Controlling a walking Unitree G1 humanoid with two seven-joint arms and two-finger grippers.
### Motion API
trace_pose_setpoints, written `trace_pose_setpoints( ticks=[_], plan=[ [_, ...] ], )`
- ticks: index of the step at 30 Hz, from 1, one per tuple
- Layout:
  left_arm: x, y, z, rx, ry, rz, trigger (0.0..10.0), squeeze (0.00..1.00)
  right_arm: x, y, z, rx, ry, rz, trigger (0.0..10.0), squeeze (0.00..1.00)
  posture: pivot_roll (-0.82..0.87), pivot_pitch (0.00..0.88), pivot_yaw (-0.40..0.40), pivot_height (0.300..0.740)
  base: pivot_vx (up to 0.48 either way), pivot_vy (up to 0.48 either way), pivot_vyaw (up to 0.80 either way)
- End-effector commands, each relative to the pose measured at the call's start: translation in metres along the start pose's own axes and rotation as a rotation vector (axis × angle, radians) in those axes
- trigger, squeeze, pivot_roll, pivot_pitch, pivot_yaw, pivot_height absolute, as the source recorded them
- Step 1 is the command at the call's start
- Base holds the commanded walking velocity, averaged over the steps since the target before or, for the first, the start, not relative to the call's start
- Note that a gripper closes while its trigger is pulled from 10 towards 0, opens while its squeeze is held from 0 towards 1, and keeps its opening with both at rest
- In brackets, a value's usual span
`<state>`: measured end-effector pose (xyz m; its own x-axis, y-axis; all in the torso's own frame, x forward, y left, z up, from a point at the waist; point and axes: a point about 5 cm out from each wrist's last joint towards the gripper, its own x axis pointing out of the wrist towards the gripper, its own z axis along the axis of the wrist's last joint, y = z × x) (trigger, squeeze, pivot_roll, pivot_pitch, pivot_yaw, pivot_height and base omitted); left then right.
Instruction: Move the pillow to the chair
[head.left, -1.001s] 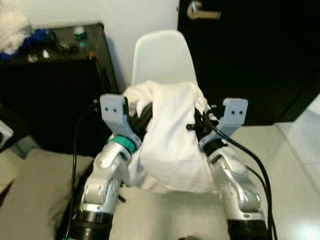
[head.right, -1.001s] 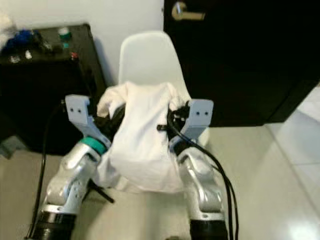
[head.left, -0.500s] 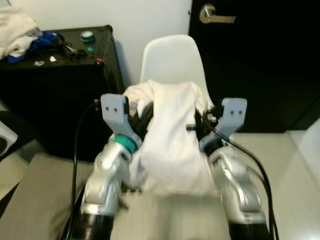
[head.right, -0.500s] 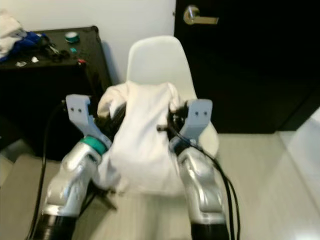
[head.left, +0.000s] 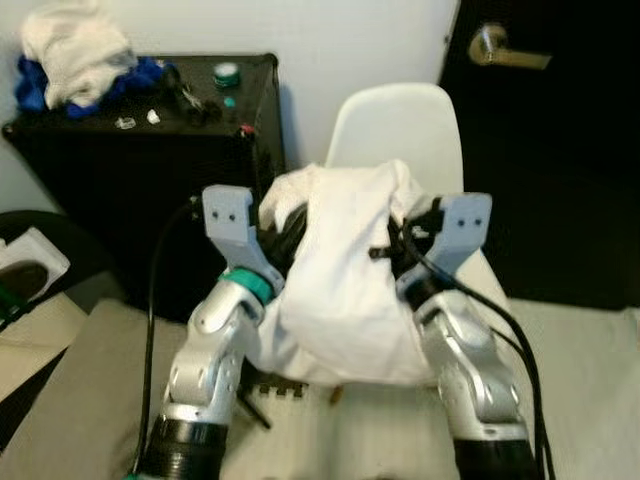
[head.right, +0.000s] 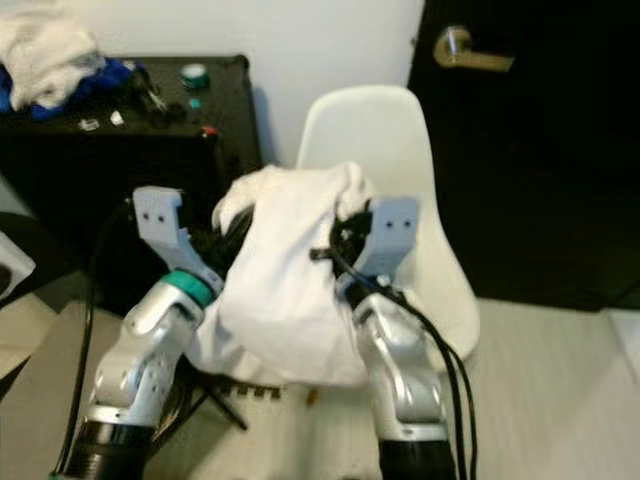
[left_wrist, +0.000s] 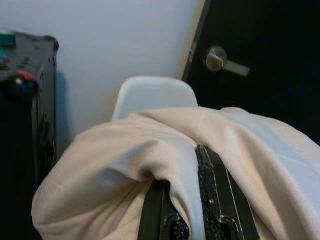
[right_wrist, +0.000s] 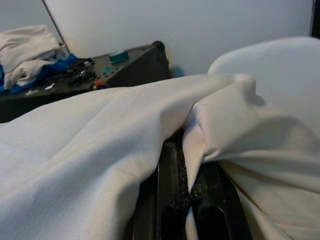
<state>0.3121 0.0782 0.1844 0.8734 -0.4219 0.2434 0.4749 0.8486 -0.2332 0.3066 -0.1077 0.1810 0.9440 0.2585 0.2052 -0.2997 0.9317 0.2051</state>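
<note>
A white pillow (head.left: 340, 285) hangs bunched between my two arms, held up in front of me. My left gripper (left_wrist: 185, 185) is shut on a fold of its cloth, both black fingers (left_wrist: 215, 195) showing on either side of the fabric. On the other side, my right gripper (right_wrist: 187, 172) is shut on another fold, which runs down between its fingers (right_wrist: 171, 175). The white shell chair (head.left: 400, 125) stands just beyond the pillow, against the wall, slightly to my right. Its seat is mostly hidden behind the pillow and my right arm.
A black cabinet (head.left: 150, 160) stands left of the chair, with white cloth (head.left: 70, 45), blue cloth and small items on top. A black door with a metal handle (head.left: 505, 50) is at the right. A white box (head.left: 25, 265) lies low on the left.
The camera has swung, so the chair and door now sit further right and more of the cabinet shows. Both grippers still hold the pillow the same way.
</note>
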Motion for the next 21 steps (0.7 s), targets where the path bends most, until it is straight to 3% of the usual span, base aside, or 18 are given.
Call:
trace_pose_setpoints(
  ticks=[1,13,21],
  plan=[
    [0.0067,-0.0204,0.0072,0.004,-0.035,-0.123,10.0,0.00,0.0058,0.0288,0.0034,0.031,-0.024,0.133,10.0,0.00,0.00,0.000,0.110,0.740,0.307,0.000,0.00],
    [0.0062,-0.0199,0.0068,0.006,-0.031,-0.124,10.0,0.00,0.0050,0.0292,0.0020,0.033,-0.022,0.132,10.0,0.00,0.00,0.000,0.110,0.740,0.309,0.000,0.00],
    [0.0071,-0.0166,0.0071,0.022,-0.036,-0.092,10.0,0.00,0.0056,0.0295,0.0022,0.033,-0.024,0.136,10.0,0.00,0.00,0.000,0.110,0.740,0.000,0.000,0.00]
  ],
)
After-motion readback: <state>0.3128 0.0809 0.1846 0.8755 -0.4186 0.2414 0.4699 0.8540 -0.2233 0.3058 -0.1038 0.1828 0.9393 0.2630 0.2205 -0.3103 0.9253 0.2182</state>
